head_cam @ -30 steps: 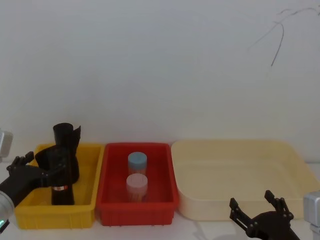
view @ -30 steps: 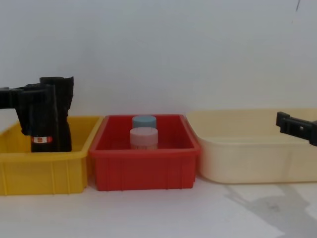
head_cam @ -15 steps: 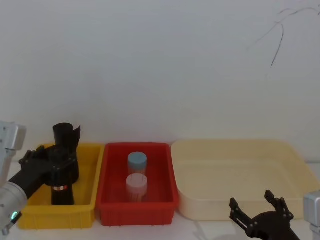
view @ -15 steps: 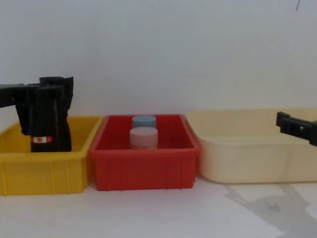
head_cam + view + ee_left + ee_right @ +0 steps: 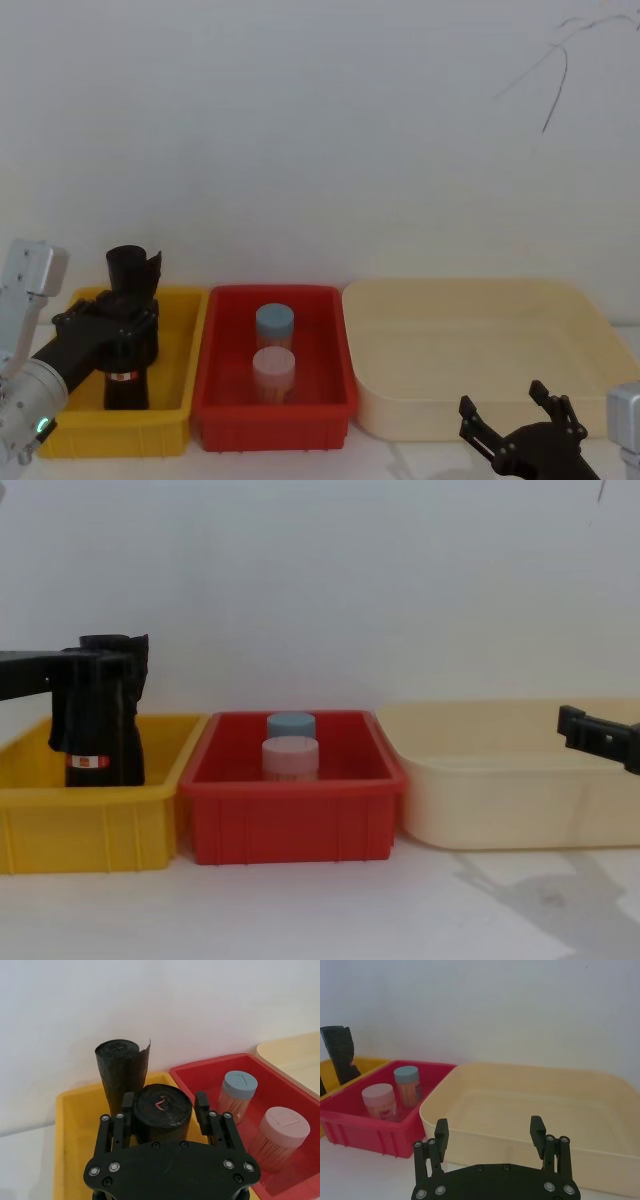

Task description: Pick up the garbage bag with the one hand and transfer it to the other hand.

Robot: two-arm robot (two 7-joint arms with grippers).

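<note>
There are three open bins in a row: one yellow bin [image 5: 110, 437], one red bin [image 5: 272, 432] and one wider cream bin [image 5: 420, 418]. There are two black rolls, both upright in the yellow bin: one is the garbage bag [image 5: 126, 392], which carries a single red-and-white band, and the other is a black roll [image 5: 133, 270]. There are two lidded jars, both in the red bin: one blue-lidded jar [image 5: 274, 325] and one pink-lidded jar [image 5: 273, 368]. There are two black grippers, the left gripper [image 5: 164, 1102] and the right gripper [image 5: 489, 1126], each with two fingers. One green light [image 5: 40, 427] glows on the left arm.
</note>
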